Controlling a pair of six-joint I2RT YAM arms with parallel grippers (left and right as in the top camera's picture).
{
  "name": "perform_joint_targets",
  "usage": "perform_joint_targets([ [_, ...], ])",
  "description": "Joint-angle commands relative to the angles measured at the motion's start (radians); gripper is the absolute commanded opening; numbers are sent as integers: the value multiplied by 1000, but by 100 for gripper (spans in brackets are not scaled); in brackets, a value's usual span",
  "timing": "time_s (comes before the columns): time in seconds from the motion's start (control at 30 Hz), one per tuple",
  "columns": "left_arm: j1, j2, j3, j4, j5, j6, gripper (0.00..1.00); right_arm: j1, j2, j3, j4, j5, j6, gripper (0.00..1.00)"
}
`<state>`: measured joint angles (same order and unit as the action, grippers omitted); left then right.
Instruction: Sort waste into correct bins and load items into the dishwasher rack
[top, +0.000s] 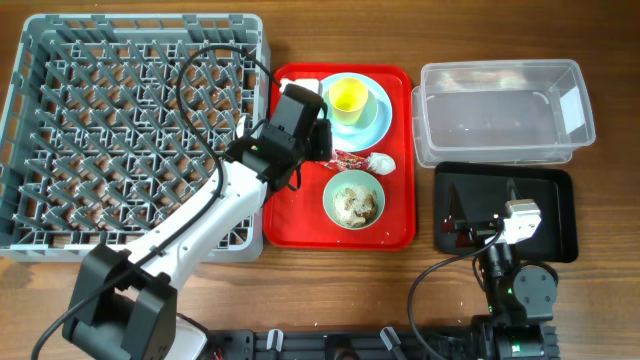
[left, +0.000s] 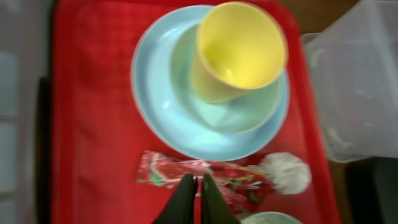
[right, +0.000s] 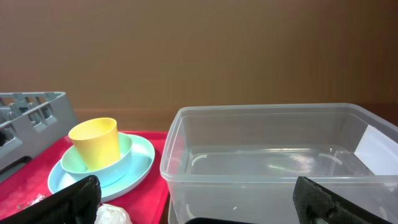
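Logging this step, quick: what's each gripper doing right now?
Left gripper: closed, holding nothing.
Right gripper: open, holding nothing.

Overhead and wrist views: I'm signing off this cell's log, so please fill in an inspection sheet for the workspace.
Surface: wooden table, red tray on it.
Job's things: wrapper, tissue, scrap-filled bowl, and cup in second bowl on plate, all on the red tray; rack and clear tub empty.
Clutter: nothing seen.
Grippers: left gripper shut above wrapper, empty; right gripper open over black tray.
Cables: black cable loops over rack.
Surroundings: nothing seen.
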<state>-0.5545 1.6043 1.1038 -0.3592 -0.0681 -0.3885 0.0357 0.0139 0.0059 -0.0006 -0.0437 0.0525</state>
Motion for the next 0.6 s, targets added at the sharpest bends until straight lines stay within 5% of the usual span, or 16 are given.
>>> perform_joint_targets([
  [0.0, 1, -109, -4, -29, -109, 21, 4, -5, -5, -1, 3, 9, 7, 100],
  [0.17, 1, -290, -4, -129, -261, 22, 4, -5, -5, -1, 3, 10, 7, 100],
  [0.2, 1, -317, -4, -153, -337, 21, 27, -5, -5, -1, 3, 10, 7, 100],
  [0.23, 1, -333, -4, -164, -408, 21, 100, -5, -5, -1, 3, 10, 7, 100],
  [0.33, 30, -335, -8, -177, -509, 20, 100, -5, -5, -1, 3, 10, 7, 100],
  [0.57, 162, -195, -13, -142, -497, -98, 100, -5, -5, -1, 3, 9, 7, 100],
])
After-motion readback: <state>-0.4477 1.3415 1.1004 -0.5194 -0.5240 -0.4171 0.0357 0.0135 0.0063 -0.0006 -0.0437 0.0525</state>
